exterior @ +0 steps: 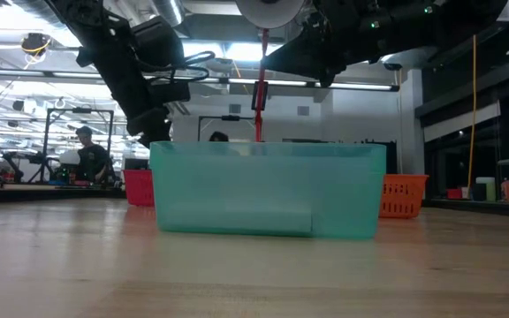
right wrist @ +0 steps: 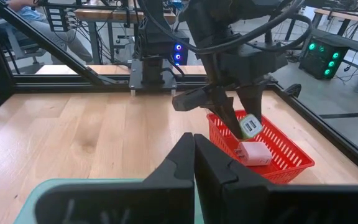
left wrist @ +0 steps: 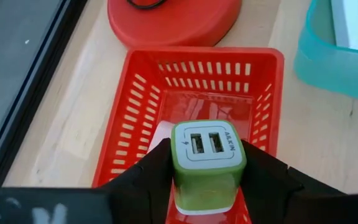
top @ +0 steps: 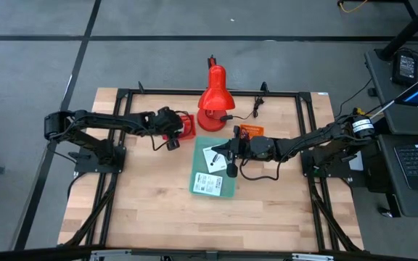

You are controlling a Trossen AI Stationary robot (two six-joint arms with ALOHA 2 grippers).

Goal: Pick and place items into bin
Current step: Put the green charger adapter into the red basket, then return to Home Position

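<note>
Wooden table (top: 158,210) carries the teal bin (top: 213,183) at centre, red lamp (top: 213,109) behind, red basket (top: 186,126) left, what looks like an orange basket (top: 252,131) right.

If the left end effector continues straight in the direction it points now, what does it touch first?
Probably the red basket: the left end effector, holding the green charger, points into it, perhaps first meeting the pink cube. Depth is unclear.

Light was bright and even on the worktop (top: 158,203). Ceiling strips glared in the low view. Near pincer fingers (left wrist: 142,180) blurred.
</note>
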